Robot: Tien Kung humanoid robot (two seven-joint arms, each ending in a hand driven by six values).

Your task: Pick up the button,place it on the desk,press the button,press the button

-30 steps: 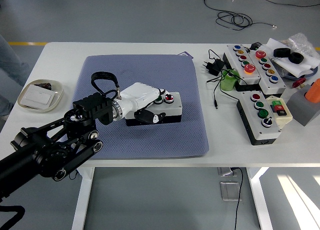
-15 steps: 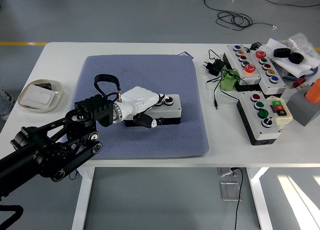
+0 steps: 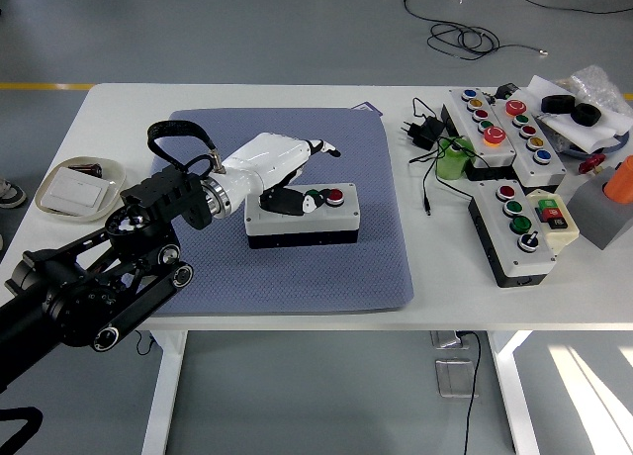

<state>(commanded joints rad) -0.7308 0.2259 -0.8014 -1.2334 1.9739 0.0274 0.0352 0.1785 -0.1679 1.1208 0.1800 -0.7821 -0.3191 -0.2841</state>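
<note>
The button box (image 3: 302,216) lay on the blue-grey mat (image 3: 297,267) in the middle of the white bench (image 3: 119,104), its long axis running left to right, with a green button (image 3: 313,194) and a red button (image 3: 334,193) on its top face. The left hand (image 3: 282,163) hovered over the box's left end and slightly to the far side, so the buttons lay just to its right and nearer the camera. Its fingers (image 3: 321,147) were mostly curled, with only one extended, pointing right and holding nothing; the dark thumb seemed to hang close over the green button, though contact could not be judged. The right hand was out of sight, so any press fell to the left.
</note>
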